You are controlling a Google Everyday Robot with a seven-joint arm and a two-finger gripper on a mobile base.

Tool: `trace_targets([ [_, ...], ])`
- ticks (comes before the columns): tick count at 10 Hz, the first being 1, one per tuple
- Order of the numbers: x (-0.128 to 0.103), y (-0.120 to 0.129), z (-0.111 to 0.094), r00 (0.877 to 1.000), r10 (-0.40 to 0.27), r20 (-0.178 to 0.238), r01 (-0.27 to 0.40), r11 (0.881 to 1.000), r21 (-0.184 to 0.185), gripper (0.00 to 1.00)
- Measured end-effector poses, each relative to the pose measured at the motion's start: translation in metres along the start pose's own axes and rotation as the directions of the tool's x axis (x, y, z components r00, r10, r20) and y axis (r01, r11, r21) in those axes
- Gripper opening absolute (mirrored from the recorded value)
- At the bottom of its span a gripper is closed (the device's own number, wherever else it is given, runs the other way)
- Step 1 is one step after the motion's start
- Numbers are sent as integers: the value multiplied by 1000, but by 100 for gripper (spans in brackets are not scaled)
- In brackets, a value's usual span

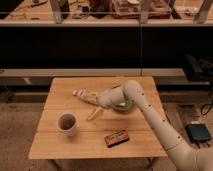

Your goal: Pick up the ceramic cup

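The ceramic cup [66, 123] is a small white cup with a dark inside, standing upright on the front left of the wooden table [60, 150]. My gripper [94, 114] hangs at the end of the white arm over the middle of the table, pointing down and to the left. It is to the right of the cup and a little behind it, well away from it and not touching it. Nothing shows in the gripper.
A green round dish [124, 105] sits behind the wrist, partly hidden by the arm. A pale elongated object [82, 94] lies behind the gripper. A dark flat packet [116, 138] lies near the front edge. Dark shelving stands behind the table.
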Motion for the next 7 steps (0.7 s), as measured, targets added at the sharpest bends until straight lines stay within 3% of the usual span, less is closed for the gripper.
trace_targets([
  [2,-1,-15,29,999,-3,-33,4,999,48,80],
  [4,-10,-24,45,999,-8,-48,11,997,74,80],
  [7,-27,-28,59,998,-7,-56,12,997,81,80],
])
